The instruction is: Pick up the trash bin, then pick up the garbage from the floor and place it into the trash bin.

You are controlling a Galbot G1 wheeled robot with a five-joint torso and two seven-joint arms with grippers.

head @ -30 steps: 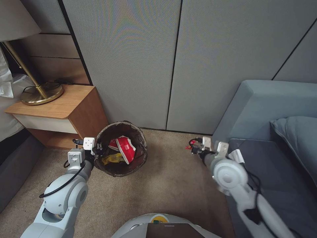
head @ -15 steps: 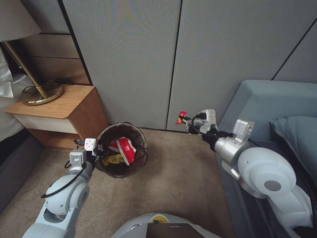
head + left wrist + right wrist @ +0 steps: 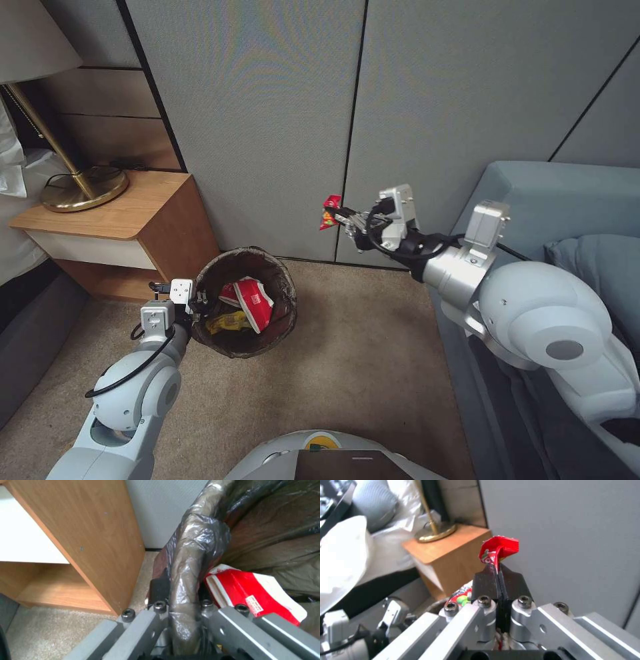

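Observation:
The trash bin (image 3: 283, 280), round with a dark brown bag over its rim, stands beside the nightstand and holds a red-and-white carton (image 3: 255, 301) and a yellow wrapper (image 3: 225, 321). My left gripper (image 3: 197, 307) is shut on the bin's left rim (image 3: 186, 555), one finger outside and one inside. My right gripper (image 3: 341, 218) is raised in the air to the right of and above the bin, shut on a piece of garbage, a red crinkled snack wrapper (image 3: 329, 211). The right wrist view shows this red wrapper (image 3: 498, 550) pinched between the black pads (image 3: 485, 585).
A wooden nightstand (image 3: 127, 217) with a brass lamp (image 3: 83, 183) stands close to the bin's left. A grey panelled wall (image 3: 267, 120) runs behind. A blue-grey sofa (image 3: 533, 213) fills the right side. Beige carpet (image 3: 347, 360) lies between.
My right arm has risen from near the floor by the sofa and swung left toward the bin, carrying the red wrapper. The left arm and the bin have hardly moved.

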